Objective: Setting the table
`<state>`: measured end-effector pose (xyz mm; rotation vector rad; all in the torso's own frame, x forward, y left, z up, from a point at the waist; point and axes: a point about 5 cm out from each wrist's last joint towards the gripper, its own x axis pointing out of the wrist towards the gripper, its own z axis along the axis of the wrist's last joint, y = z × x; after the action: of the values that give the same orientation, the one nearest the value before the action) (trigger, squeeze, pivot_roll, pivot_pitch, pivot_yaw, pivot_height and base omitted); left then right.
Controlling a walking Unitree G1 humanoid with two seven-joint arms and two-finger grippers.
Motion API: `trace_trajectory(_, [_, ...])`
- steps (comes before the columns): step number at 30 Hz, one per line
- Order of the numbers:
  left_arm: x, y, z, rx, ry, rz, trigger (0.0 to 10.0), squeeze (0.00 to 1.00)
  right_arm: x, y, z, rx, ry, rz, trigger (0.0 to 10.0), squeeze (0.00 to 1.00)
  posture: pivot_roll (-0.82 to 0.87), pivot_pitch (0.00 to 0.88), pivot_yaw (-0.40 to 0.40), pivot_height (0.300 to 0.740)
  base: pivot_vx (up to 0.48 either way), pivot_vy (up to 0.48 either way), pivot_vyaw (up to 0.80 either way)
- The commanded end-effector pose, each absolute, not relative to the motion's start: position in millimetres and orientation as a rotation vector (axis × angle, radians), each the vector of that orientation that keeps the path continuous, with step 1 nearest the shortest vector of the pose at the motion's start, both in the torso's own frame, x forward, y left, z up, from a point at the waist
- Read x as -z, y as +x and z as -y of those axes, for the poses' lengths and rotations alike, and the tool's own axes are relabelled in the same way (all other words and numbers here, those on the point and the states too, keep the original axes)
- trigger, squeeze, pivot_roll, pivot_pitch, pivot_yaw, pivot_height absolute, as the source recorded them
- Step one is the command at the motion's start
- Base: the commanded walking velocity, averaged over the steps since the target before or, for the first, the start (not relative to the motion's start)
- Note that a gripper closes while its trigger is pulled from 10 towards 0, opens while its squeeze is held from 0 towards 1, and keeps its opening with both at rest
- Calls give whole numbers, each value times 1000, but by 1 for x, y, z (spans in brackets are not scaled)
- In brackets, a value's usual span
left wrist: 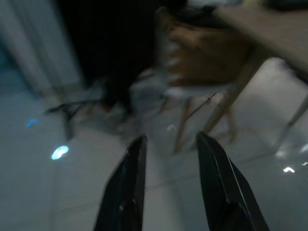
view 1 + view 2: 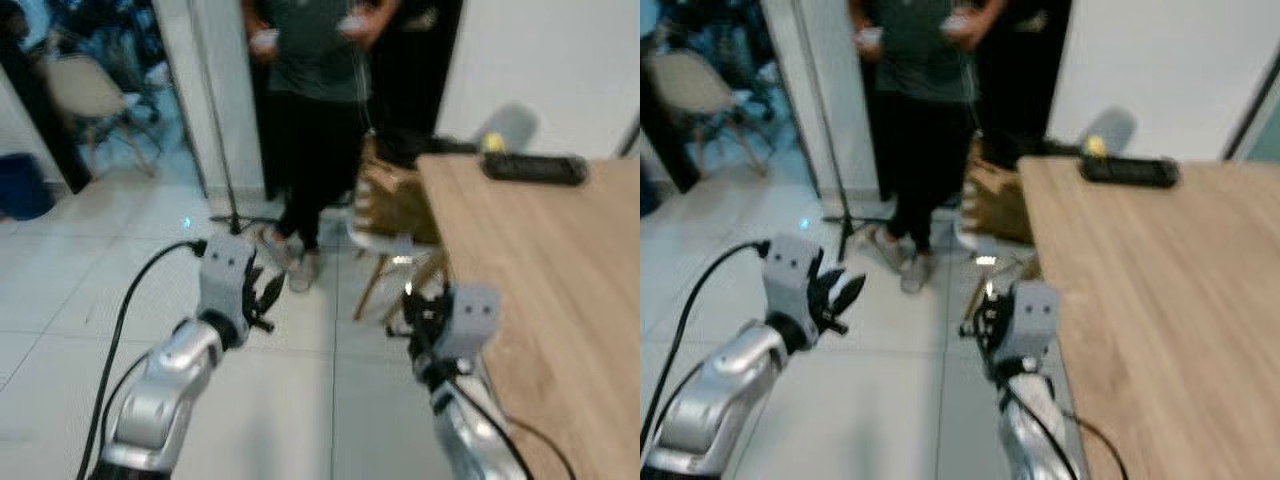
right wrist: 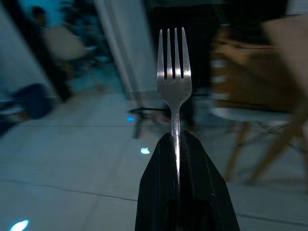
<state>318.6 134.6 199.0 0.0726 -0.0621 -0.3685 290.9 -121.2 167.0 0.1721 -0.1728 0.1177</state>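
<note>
Two grippers hang beside the table (image 2: 1160,300): right gripper (image 3: 179,144) clamps a fork (image 3: 174,72), left gripper (image 1: 168,149) spread, empty.

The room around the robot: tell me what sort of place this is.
Probably an office or robot workspace. A long wooden table stands on the robot's right with a wooden-legged chair at its end, the floor is pale tile, and the right end effector holds a fork.

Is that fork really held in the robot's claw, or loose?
Held. The right gripper has its black fingers shut on the fork handle, tines sticking out beyond the tips.
</note>
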Motion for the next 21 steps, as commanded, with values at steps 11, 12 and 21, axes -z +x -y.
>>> trace_trajectory(11, [-197, 323, -133, 399, 93, 34, 10000, 0, -160, 289, 118, -89, 189, 160, 10000, 0, 84, 70, 160, 740, 0, 0, 798])
trace_trajectory(12, [-197, 323, -133, 399, 93, 34, 10000, 0, -160, 289, 118, -89, 189, 160, 10000, 0, 84, 70, 160, 740, 0, 0, 800])
trace_trajectory(21, [-196, 323, -130, 388, 69, 48, 10000, 0, -164, 292, 122, -93, 145, 167, 10000, 0, 66, 65, 104, 740, 0, 0, 406])
